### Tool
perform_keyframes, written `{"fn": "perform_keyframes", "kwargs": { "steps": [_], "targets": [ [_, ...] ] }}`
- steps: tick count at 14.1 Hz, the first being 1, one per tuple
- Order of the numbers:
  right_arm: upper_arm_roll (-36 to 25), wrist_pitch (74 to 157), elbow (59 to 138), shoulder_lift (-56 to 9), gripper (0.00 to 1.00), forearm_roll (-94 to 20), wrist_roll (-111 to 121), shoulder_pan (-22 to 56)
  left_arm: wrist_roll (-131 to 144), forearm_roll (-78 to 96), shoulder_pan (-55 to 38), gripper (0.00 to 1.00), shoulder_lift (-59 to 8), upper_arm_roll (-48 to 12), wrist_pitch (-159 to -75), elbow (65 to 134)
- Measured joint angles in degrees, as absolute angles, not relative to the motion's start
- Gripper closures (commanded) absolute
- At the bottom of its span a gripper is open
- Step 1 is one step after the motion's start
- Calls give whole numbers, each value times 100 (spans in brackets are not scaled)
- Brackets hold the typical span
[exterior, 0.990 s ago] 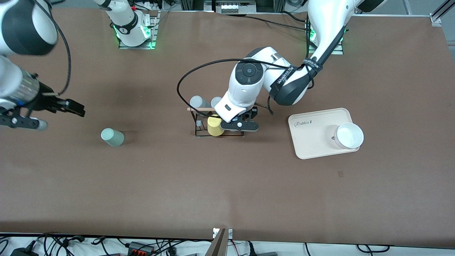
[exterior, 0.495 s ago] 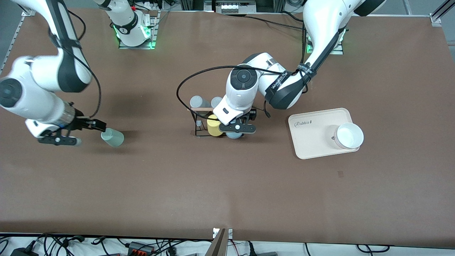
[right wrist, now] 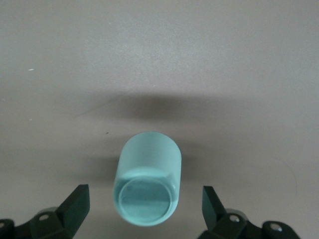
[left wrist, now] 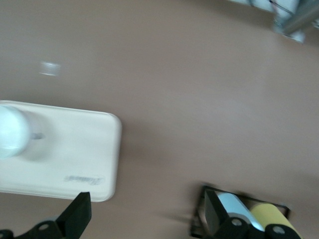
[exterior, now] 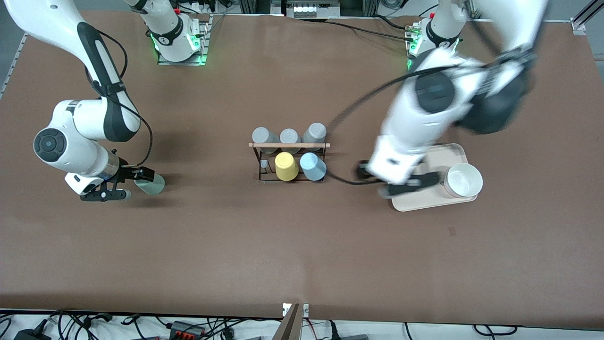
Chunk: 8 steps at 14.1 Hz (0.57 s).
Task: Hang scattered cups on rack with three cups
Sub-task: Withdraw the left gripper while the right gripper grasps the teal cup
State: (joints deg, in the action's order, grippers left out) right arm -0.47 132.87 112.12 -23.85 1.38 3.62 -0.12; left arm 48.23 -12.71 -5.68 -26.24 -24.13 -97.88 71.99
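The rack (exterior: 289,160) is a thin black wire frame with a pale wooden dowel across its top, standing mid-table on the matte brown surface. Three grey tumblers (exterior: 289,137) sit in a row along its edge farther from the front camera, and on the nearer edge a yellow tumbler (exterior: 286,166) and the light blue cup (exterior: 313,166) hang side by side, touching — both smooth, rounded plastic. The left gripper (exterior: 395,182) is over the corner of the cream tray (exterior: 420,200) nearest the rack, its fingers spread wide and holding nothing; the left wrist view shows the tray's rounded corner between the dark fingertips and the blue cup off to one side. A white mug (exterior: 464,180) sits on the tray's end toward the left arm. Toward the right arm's end of the table the mint green cup (right wrist: 147,178) stands upside down (its recessed round base faces the right wrist camera). The right gripper (right wrist: 145,209) is low at that cup, fingers parted either side of the base end — apart from it, not yet gripping.
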Motion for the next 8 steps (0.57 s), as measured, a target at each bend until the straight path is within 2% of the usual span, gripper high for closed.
{"fn": "perform_keyframes", "kwargs": {
  "steps": [3, 5, 7, 8],
  "targets": [
    [-53, 13384, 11256, -2479, 0, 138, 468, -76, 4241, -1267, -149, 0, -2103, -2425, -9086, 7206],
    [-51, 13395, 11263, -2503, 0, 138, 476, -76, 3594, -1147, 92, 0, -1960, -2388, -8913, 7233],
    [-51, 13409, 11284, -2505, 12, 138, 479, -76, 3067, -642, 164, 0, -1813, -2058, -9012, 7427],
    [-51, 13432, 11304, -2505, 20, 138, 480, -76, 2638, -195, 159, 0, -1645, -1758, -9245, 7733]
  ]
}}
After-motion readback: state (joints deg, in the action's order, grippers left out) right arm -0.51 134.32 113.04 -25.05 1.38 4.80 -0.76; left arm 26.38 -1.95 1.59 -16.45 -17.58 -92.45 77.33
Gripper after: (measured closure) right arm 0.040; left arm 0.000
